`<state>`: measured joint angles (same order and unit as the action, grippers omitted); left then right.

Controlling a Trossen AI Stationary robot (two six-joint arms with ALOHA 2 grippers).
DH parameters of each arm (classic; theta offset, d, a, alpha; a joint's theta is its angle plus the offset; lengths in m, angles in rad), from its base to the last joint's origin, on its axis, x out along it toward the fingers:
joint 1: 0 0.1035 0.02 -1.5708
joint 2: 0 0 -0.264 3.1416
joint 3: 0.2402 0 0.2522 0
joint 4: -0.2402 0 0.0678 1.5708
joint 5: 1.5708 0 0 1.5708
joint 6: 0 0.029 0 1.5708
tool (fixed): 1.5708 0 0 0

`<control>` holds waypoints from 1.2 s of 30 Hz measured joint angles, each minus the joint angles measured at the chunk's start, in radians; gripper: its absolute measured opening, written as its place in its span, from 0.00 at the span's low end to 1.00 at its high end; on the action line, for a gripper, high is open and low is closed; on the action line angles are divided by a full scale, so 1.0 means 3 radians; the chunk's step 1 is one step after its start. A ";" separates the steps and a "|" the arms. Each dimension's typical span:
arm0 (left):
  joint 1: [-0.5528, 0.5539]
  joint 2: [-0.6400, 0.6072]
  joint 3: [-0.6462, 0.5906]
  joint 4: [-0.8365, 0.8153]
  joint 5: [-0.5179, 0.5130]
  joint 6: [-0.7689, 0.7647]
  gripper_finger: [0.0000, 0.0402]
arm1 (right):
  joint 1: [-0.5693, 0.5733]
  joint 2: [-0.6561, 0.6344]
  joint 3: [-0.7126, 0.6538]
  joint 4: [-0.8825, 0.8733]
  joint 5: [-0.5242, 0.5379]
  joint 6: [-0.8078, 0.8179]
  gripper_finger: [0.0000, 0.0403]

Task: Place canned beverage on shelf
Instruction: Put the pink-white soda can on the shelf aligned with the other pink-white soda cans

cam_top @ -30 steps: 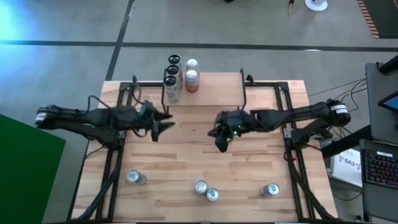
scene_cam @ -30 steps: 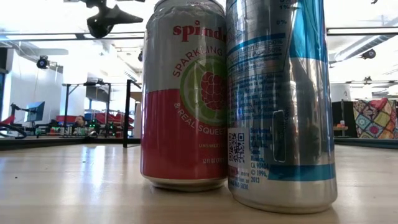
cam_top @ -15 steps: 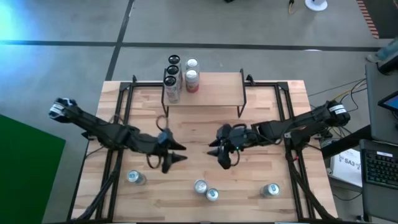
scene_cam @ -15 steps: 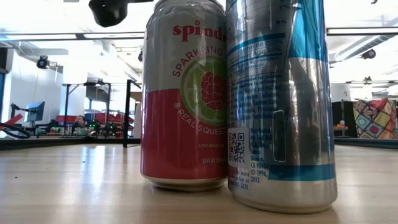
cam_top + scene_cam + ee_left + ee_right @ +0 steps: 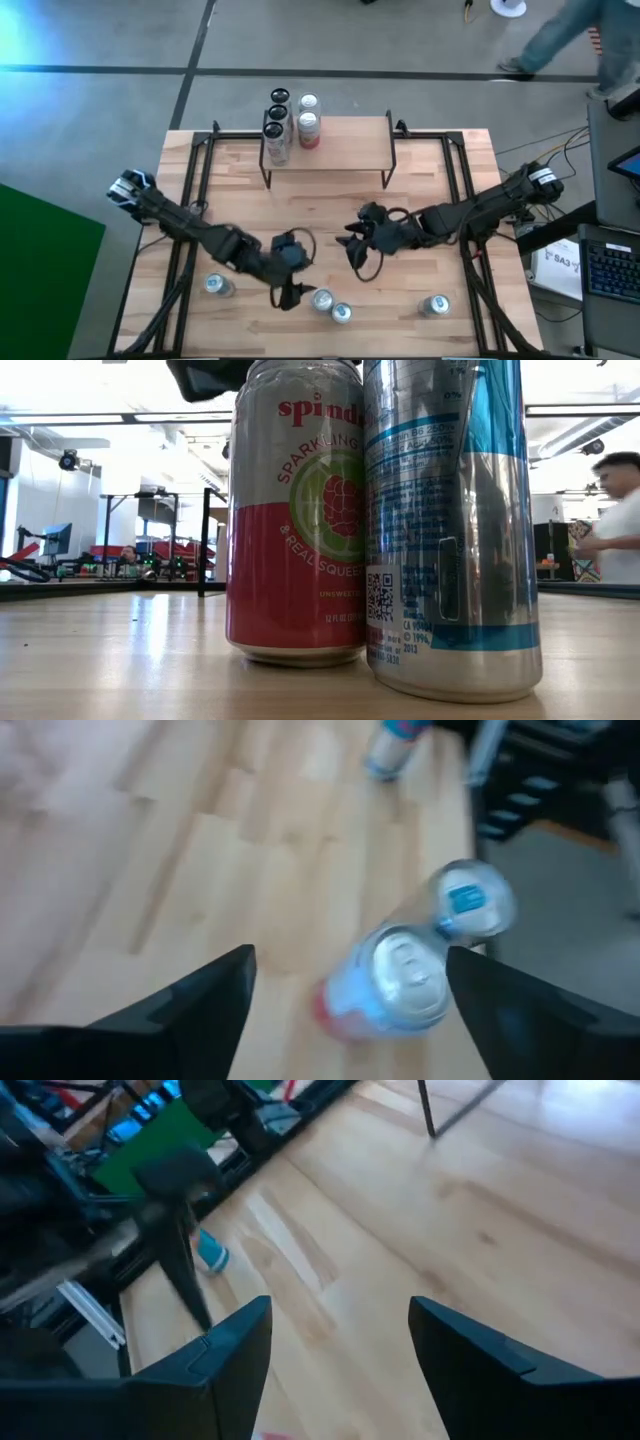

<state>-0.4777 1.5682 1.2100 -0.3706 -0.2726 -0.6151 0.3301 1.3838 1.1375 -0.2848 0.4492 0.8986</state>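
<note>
Your left pincer (image 5: 287,296) hangs released, fingers spread, just beside the pair of cans (image 5: 331,306) at the surface's (image 5: 430,180) near edge; nothing is held. You are at the reach-and-pick step, as I judge it. The wrist view shows the red can (image 5: 385,982) touching the blue one (image 5: 470,902), so line the fingers up around one can only, then close. The shelf (image 5: 340,140) stands at the far edge, five cans already at its left end. Your right pincer (image 5: 355,240) waits mid-surface, released and empty. A person passes beyond.
</note>
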 joint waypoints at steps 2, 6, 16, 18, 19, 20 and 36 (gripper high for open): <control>-0.0123 0.0003 -0.0009 0.0028 -0.0250 -0.0114 0.81 | 0.0097 0.0019 0.0001 -0.0169 0.0066 0.0162 0.56; -0.0355 0.0058 -0.0182 0.0691 -0.0426 -0.0175 0.85 | 0.0231 0.0065 0.0001 -0.0549 0.0120 0.0508 0.56; -0.0573 0.0552 -0.0251 0.0975 -0.0824 -0.0199 0.86 | 0.0557 0.0089 0.0009 -0.0702 0.0600 0.0996 0.56; -0.0582 0.0632 -0.0251 0.1035 -0.0907 -0.0197 0.86 | 0.0590 0.0089 0.0011 -0.0705 0.0636 0.1055 0.56; -0.0581 0.0677 -0.0251 0.1082 -0.0936 -0.0195 0.86 | 0.0602 0.0089 0.0011 -0.0704 0.0634 0.1072 0.56; -0.0581 0.0719 -0.0248 0.1131 -0.0945 -0.0195 0.86 | 0.0613 0.0089 0.0011 -0.0705 0.0634 0.1090 0.56; -0.0585 0.1218 -0.0079 0.1315 -0.1058 -0.0332 0.85 | 0.0630 0.0089 0.0011 -0.0719 0.0687 0.1137 0.56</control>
<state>-0.6533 1.9335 1.1864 0.0241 -0.5901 -0.7146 0.5190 1.4105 1.1408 -0.5005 0.6552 1.2396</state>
